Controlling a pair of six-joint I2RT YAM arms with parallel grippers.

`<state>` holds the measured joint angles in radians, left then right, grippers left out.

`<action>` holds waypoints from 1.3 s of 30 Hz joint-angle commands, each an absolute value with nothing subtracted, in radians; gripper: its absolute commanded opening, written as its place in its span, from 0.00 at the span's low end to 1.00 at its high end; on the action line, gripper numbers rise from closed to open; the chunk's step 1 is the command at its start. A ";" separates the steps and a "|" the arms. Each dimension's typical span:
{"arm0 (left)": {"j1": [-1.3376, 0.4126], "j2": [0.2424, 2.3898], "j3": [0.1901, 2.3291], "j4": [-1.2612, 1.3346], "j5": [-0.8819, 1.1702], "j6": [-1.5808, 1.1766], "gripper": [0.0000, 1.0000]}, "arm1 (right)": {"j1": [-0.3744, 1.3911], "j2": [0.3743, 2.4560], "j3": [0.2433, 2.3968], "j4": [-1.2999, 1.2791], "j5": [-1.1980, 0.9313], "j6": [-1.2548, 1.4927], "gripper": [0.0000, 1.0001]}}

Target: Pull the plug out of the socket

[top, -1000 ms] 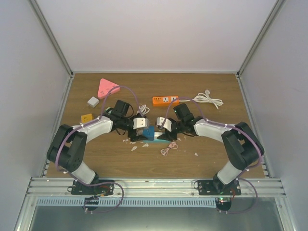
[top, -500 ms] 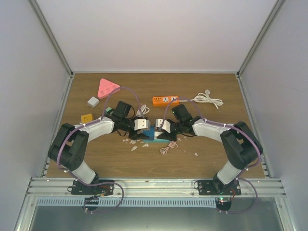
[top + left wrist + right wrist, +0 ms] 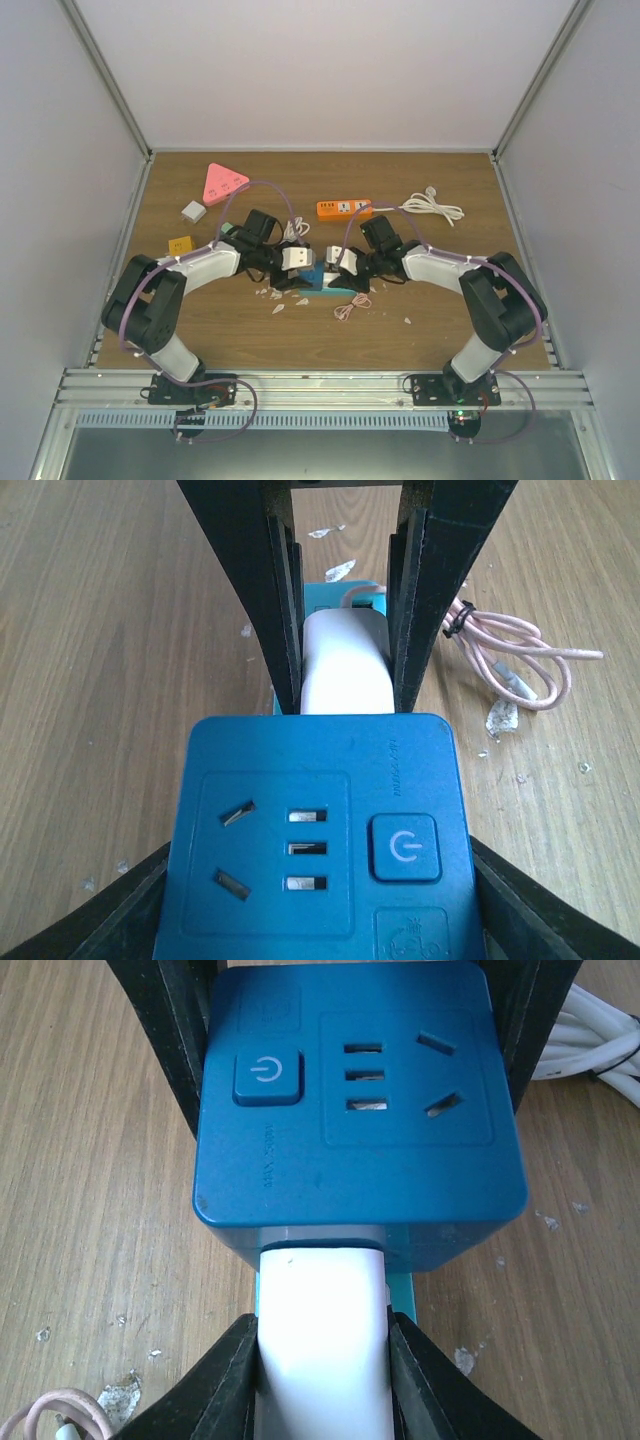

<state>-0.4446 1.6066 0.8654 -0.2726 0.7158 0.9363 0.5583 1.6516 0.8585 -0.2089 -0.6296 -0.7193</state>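
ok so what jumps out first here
A blue socket cube sits in the middle of the scene with a white plug in its side. The left gripper clamps the cube while the right gripper pinches the plug. Behind them lie an orange power strip and a pink triangle.

Over table (image 3: 100, 630) — plug (image 3: 345, 670) in socket (image 3: 315, 830), cable (image 3: 510, 665) beside.

— Where do we find the blue plastic cube socket (image 3: 320, 830)?
— We see it held above the wooden counter (image 3: 120, 630), about midway across, top face up: a power button, three short slots and two slanted ones.
— And the white rounded plastic plug (image 3: 322, 1340)?
— We see it seated in the cube's side, lying level, not pulled out.
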 commanded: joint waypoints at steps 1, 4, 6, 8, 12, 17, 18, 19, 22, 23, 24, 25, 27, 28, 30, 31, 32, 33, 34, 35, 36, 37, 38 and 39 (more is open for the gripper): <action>-0.432 1.645 0.874 -0.345 0.625 0.964 0.14 | 0.491 1.646 0.846 -0.300 -0.580 -0.735 0.13; -0.428 1.650 0.881 -0.354 0.613 0.967 0.12 | 0.474 1.638 0.839 -0.311 -0.571 -0.744 0.11; -0.427 1.652 0.885 -0.361 0.603 0.971 0.11 | 0.460 1.635 0.838 -0.320 -0.568 -0.748 0.11; -0.424 1.653 0.890 -0.365 0.592 0.974 0.10 | 0.451 1.634 0.840 -0.332 -0.561 -0.756 0.10; -0.419 1.658 0.903 -0.377 0.579 0.979 0.09 | 0.439 1.638 0.842 -0.361 -0.537 -0.780 0.08; -0.418 1.660 0.914 -0.388 0.572 0.983 0.08 | 0.431 1.657 0.855 -0.414 -0.501 -0.811 0.07; -0.418 1.660 0.914 -0.388 0.572 0.983 0.08 | 0.431 1.656 0.856 -0.421 -0.498 -0.814 0.07; -0.419 1.660 0.914 -0.389 0.570 0.983 0.08 | 0.431 1.656 0.859 -0.430 -0.497 -0.816 0.07; -0.419 1.659 0.916 -0.388 0.573 0.982 0.08 | 0.432 1.648 0.872 -0.449 -0.506 -0.811 0.07; -0.419 1.660 0.916 -0.389 0.574 0.984 0.08 | 0.431 1.642 0.873 -0.451 -0.512 -0.809 0.07; -0.420 1.659 0.915 -0.391 0.578 0.986 0.08 | 0.431 1.634 0.875 -0.451 -0.516 -0.807 0.07; -0.419 1.658 0.914 -0.390 0.581 0.988 0.09 | 0.431 1.628 0.878 -0.455 -0.520 -0.805 0.07; -0.419 1.653 0.912 -0.387 0.589 0.985 0.14 | 0.423 1.613 0.886 -0.460 -0.536 -0.798 0.07; -0.419 1.648 0.911 -0.384 0.593 0.984 0.18 | 0.416 1.604 0.892 -0.463 -0.552 -0.795 0.07; -0.419 1.637 0.911 -0.382 0.607 0.973 0.26 | 0.395 1.594 0.907 -0.472 -0.588 -0.782 0.07; -0.418 1.632 0.914 -0.381 0.613 0.968 0.31 | 0.378 1.592 0.916 -0.478 -0.610 -0.775 0.07; -0.417 1.627 0.918 -0.380 0.618 0.962 0.37 | 0.366 1.590 0.929 -0.488 -0.642 -0.767 0.07; -0.417 1.622 0.922 -0.379 0.622 0.957 0.43 | 0.355 1.588 0.941 -0.498 -0.671 -0.761 0.07; -0.417 1.617 0.927 -0.379 0.624 0.951 0.50 | 0.345 1.588 0.952 -0.505 -0.696 -0.753 0.07; -0.418 1.608 0.933 -0.381 0.622 0.945 0.57 | 0.336 1.586 0.965 -0.514 -0.721 -0.746 0.07; -0.417 1.602 0.946 -0.385 0.618 0.938 0.63 | 0.328 1.586 0.978 -0.526 -0.747 -0.742 0.07; -0.418 1.597 0.957 -0.390 0.614 0.933 0.68 | 0.319 1.587 0.992 -0.535 -0.771 -0.735 0.08; -0.417 1.588 0.964 -0.391 0.608 0.929 0.75 | 0.311 1.587 1.006 -0.544 -0.795 -0.727 0.08; -0.417 1.576 0.970 -0.388 0.602 0.925 0.79 | 0.304 1.589 1.019 -0.553 -0.815 -0.722 0.08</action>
